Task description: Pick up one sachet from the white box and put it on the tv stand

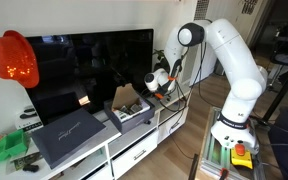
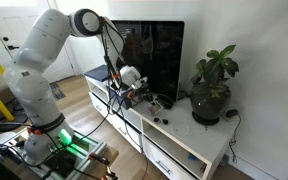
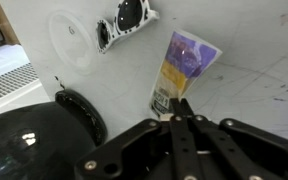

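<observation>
In the wrist view my gripper (image 3: 181,106) is shut on the lower end of a purple and yellow sachet (image 3: 182,62), which it holds over the glossy white top of the tv stand (image 3: 259,95). In both exterior views the gripper (image 1: 156,82) (image 2: 134,86) hangs low over the tv stand (image 1: 134,152) (image 2: 179,148), in front of the black television. The white box (image 1: 134,113) stands open on the stand, its brown lid up, just beside the gripper. The sachet is too small to make out clearly in the first exterior view.
A large flat dark grey case (image 1: 69,135) lies on the stand next to the box. A black television (image 1: 94,70) stands behind. A potted plant (image 2: 212,88) is at one end. A black rounded object (image 3: 29,140) and a pair of white sunglasses (image 3: 124,20) lie near the gripper.
</observation>
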### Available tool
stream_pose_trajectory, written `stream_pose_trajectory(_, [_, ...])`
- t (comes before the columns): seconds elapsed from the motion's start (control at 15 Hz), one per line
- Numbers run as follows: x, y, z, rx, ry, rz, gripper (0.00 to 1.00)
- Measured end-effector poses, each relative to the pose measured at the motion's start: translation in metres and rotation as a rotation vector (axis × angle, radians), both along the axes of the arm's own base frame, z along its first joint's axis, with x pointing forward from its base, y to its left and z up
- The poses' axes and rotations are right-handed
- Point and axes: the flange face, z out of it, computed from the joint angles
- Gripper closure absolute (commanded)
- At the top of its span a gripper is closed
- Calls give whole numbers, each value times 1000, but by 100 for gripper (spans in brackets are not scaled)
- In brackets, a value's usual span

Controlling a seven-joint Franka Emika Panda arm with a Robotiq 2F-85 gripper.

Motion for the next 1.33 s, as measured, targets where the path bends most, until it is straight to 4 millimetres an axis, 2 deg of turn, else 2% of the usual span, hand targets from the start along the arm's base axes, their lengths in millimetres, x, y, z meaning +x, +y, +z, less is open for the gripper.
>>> stream_pose_trajectory(0.07, [3,1,-4,13,-5,5,73])
stream_pose_trajectory(0.27, [8,5,-13,48,-8,12,53])
stream_pose_trajectory(0.4, [11,7,-12,72,-8,7,40])
stream_pose_trajectory(0.6, [18,10,3,128,-19,4,18])
stream_pose_trajectory(0.73, [17,17,25,207,-34,11,5])
stream_pose_trajectory(0.87, [10,24,56,305,-47,22,0])
stream_pose_trajectory(1.13, [-18,46,116,491,-49,44,0])
stream_pose_trajectory(1.33, [-37,66,147,608,-38,50,0])
